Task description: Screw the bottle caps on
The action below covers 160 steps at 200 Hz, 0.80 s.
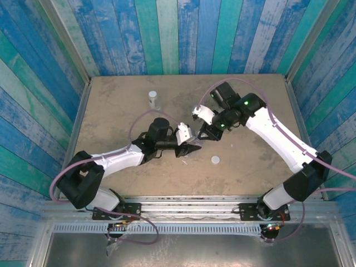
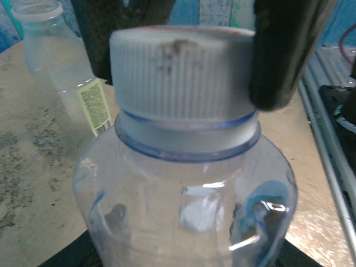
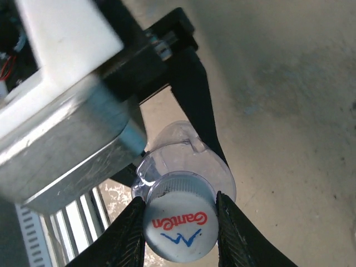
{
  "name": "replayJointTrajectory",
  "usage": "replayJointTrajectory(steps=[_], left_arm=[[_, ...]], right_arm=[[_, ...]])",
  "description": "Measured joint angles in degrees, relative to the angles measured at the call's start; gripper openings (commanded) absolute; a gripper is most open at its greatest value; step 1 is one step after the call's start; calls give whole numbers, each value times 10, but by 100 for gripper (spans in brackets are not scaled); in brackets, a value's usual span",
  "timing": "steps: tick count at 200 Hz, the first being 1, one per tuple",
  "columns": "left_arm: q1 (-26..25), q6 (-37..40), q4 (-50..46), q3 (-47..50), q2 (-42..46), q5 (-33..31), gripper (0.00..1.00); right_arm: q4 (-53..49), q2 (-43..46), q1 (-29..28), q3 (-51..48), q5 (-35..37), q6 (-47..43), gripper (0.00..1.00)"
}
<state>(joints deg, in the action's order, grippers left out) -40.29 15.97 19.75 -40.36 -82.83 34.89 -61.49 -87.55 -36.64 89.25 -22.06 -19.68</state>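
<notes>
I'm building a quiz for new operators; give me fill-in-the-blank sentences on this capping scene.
The right gripper pinches a bottle cap printed with ____ letters. The left gripper holds the clear bottle under that ____. A loose cap, ____ in colour, lies on the table. A second bottle stands ____ farther back.
Missing: red; cap; white; upright.

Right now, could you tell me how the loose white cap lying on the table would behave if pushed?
The cap looks small and plastic, so probably very light. It lies flat on the table, so a push should slide it; on edge, its round shape could roll.
</notes>
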Motion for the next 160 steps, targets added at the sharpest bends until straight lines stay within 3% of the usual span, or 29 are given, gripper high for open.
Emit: replayJointTrajectory(steps=[36,55,76,97,127,160], left_arm=[[-1,-1,4,-23,-30,-38,47],[-1,0,3,-29,-37,-49,47],[-1,1,5,-29,-37,-51,47],[0,0,23,-26,-37,-54,47],[2,-2,52,-3,-33,-47,48],[2,7,36,28,-16,-25,48]], right_arm=[[10,-15,-1,9,59,211,7],[10,-22,-1,15,73,274,19],[11,-21,-1,16,75,286,37],[5,-18,5,18,53,235,60],[-2,22,16,1,26,96,67],[-13,78,16,-24,-1,-84,68]])
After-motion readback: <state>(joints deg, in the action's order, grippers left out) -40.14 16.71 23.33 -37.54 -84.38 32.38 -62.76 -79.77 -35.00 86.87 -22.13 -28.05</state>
